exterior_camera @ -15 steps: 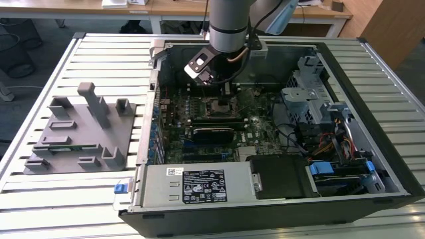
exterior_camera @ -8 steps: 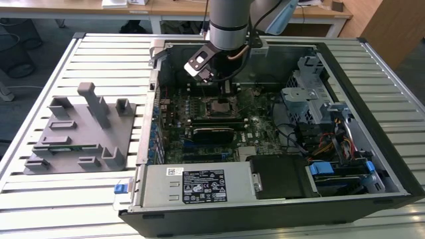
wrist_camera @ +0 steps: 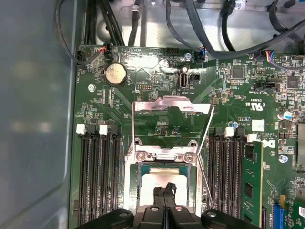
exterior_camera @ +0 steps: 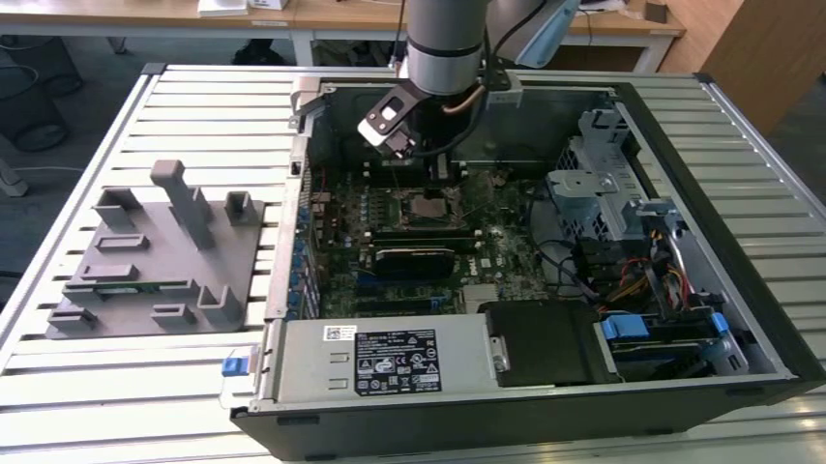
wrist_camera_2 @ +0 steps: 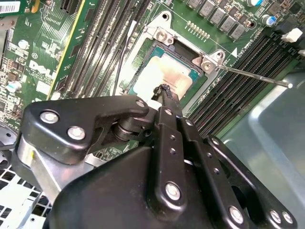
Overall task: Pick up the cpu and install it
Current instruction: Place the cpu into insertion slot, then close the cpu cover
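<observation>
The cpu (exterior_camera: pixel 430 205) lies flat in the motherboard's socket inside the open computer case, its silvery top (wrist_camera_2: pixel 159 71) framed by the socket's metal. My gripper (exterior_camera: pixel 440 174) hangs straight over it. In both wrist views the two black fingers are pressed together with nothing between them, and their tips (wrist_camera: pixel 164 190) are at or just above the middle of the chip (wrist_camera: pixel 148 183). Whether they touch it I cannot tell. The socket's metal load plate (wrist_camera: pixel 171 102) stands swung open, and its thin lever (wrist_camera_2: pixel 257 76) is raised to one side.
Black memory slots (wrist_camera: pixel 97 181) flank the socket on both sides. A grey tray (exterior_camera: pixel 155 251) with upright posts sits at the exterior view's left of the case. A power supply (exterior_camera: pixel 387 358) and a drive cage (exterior_camera: pixel 633 222) crowd the case's near and right sides.
</observation>
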Robot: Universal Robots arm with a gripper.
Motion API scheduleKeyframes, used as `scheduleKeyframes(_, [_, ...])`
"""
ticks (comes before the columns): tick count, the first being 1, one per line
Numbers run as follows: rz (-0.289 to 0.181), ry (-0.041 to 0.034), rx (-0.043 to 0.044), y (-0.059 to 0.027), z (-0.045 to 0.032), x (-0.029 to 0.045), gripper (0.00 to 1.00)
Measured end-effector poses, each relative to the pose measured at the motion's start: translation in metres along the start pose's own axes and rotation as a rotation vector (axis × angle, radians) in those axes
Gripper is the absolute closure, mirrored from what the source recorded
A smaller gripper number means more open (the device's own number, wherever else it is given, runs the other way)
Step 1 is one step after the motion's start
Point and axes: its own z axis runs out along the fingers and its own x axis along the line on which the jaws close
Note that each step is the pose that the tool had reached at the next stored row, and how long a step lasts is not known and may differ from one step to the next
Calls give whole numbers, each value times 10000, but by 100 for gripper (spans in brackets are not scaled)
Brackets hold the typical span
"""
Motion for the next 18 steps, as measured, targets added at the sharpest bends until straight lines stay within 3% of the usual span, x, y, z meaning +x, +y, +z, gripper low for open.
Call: scheduleKeyframes(18, [-1,2,24,4,-148,-3,89])
